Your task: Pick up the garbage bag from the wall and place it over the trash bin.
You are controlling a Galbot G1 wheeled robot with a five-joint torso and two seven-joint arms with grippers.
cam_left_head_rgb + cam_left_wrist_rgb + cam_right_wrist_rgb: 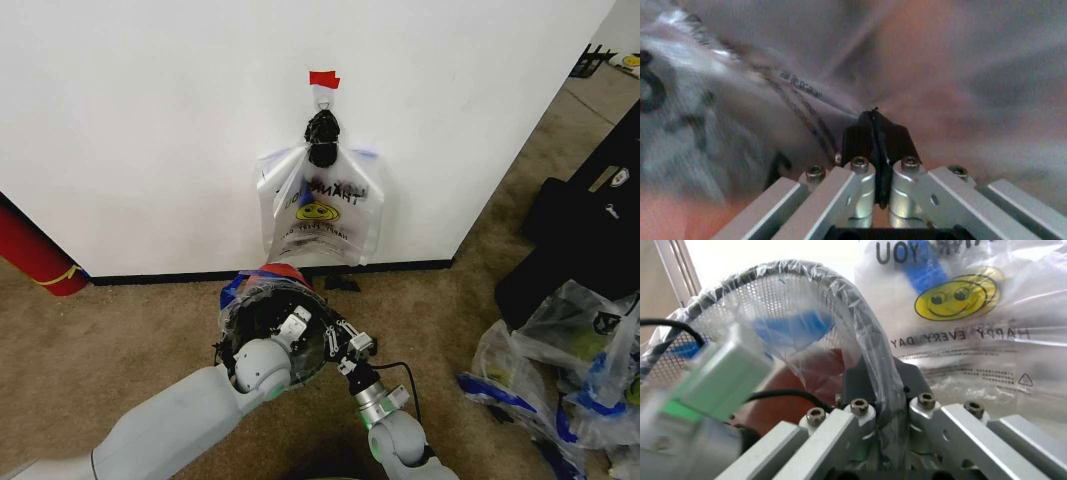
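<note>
stretching the garbage bag (262, 283) over the trash bin (272, 335) below the wall (150, 120) hook: left tool (875, 131) pinched tight on film inside the bin, right tool (879, 390) clamped on bag and rim at the right side, close to each other.

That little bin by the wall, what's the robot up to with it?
The robot is lining the trash bin with a garbage bag. The thin plastic is already draped over the bin's black rim. The left gripper is down inside the bin, shut on the plastic, and the right gripper is clamped on the bagged rim at the bin's edge. A similar smiley bag hangs from a hook on the wall just behind.
</note>
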